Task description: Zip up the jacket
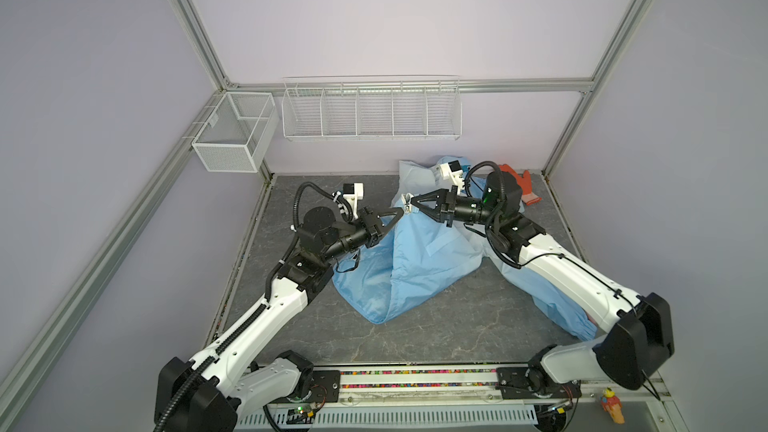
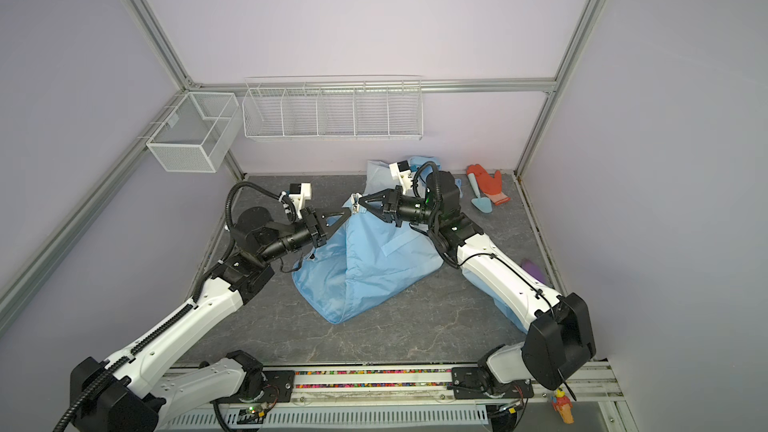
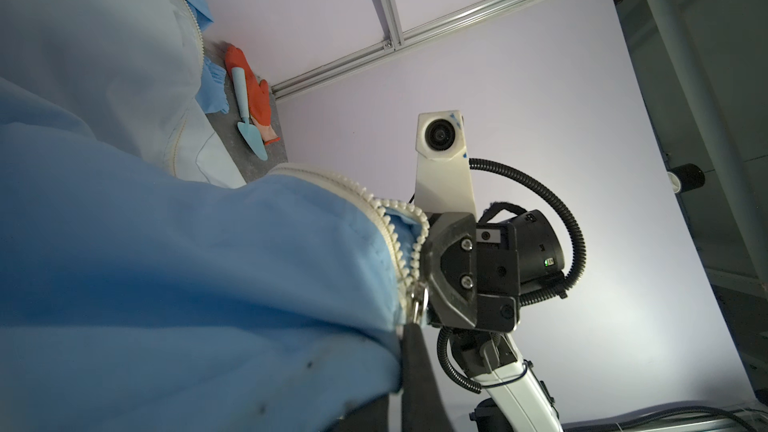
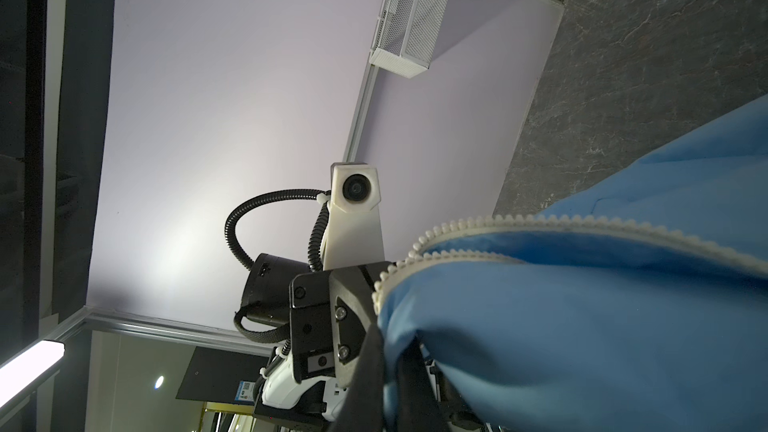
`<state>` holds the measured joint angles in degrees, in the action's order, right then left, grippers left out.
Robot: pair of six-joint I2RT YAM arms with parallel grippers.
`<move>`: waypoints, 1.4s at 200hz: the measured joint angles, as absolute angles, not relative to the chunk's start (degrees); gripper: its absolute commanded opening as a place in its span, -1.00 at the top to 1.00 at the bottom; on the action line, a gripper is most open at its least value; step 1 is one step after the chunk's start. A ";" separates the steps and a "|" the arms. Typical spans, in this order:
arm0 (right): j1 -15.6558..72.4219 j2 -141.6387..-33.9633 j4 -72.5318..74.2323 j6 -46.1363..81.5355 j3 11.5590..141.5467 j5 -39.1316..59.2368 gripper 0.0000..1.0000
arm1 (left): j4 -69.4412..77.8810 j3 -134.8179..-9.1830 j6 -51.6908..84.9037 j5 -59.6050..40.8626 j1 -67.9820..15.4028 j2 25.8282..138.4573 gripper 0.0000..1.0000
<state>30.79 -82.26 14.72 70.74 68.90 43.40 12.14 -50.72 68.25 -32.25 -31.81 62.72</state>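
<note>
A light-blue jacket (image 1: 415,259) is spread on the grey bench (image 1: 436,326), in the middle and toward the far wall. Its front is pulled up into a peak, and the two tools meet at that peak, almost tip to tip. The left tool (image 1: 400,212) is seen reaching in from the left and the right tool (image 1: 413,201) from the right, in both top views. Both tools are closed tight, each pinching the jacket at its white zipper (image 3: 395,238). In the left wrist view, the zipper's teeth are seen parted above a small metal slider (image 3: 417,301), with the left tool's dark finger just below it. One sleeve is partly hidden under the right arm. An orange glove (image 2: 486,184) is seen lying near the far right corner, apart from the jacket.
</note>
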 measured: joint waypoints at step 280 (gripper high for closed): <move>30.65 -85.08 10.55 67.61 71.99 45.47 0.87 | 11.68 -44.45 87.20 -20.82 -32.69 56.55 -0.12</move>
